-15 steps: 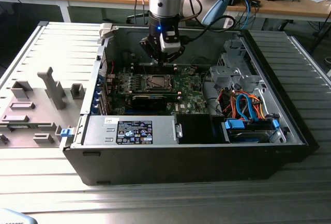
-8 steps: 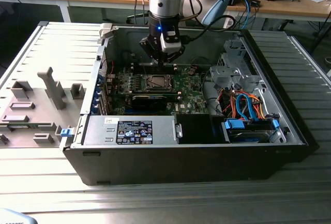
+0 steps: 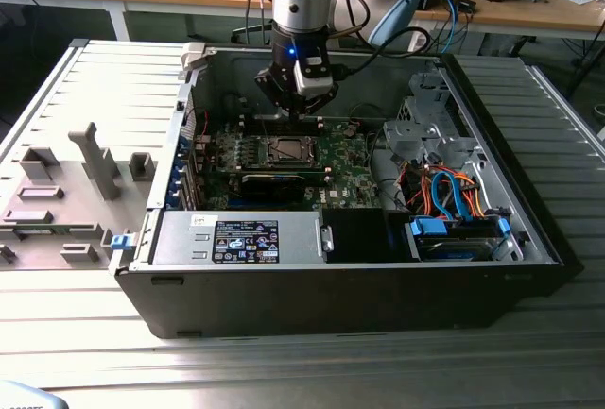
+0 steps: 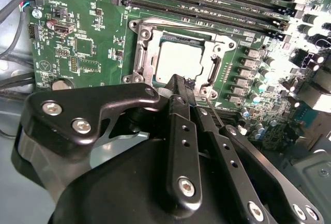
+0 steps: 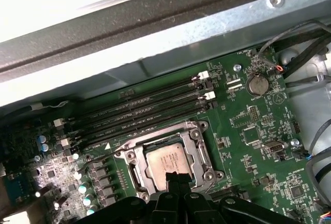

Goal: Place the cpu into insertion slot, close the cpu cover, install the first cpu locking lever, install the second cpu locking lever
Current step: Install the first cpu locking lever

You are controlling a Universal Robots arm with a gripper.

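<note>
The cpu (image 4: 178,61) is seen lying flat in the insertion slot (image 4: 146,63), its dull silver top framed by the socket's metal surround, and it is shown the same way in the first wrist view (image 5: 166,160). The cpu cover (image 5: 192,146) appears to be lowered around the chip as a thin silver frame, though whether it is fully seated cannot be told. The slot is set in the green motherboard (image 4: 85,38), just beside the long black memory slots (image 5: 145,113), inside the open computer case (image 3: 378,277) resting on the desk (image 3: 85,333). The end effector (image 4: 182,87) is held directly over the near edge of the socket, its black fingers drawn together to a narrow tip with nothing visibly gripped between them. The placing step is judged complete, and the work now concerns the cover or a locking lever. A careful, well-aligned downward press at the socket edge is what the next move is judged to demand.
</note>
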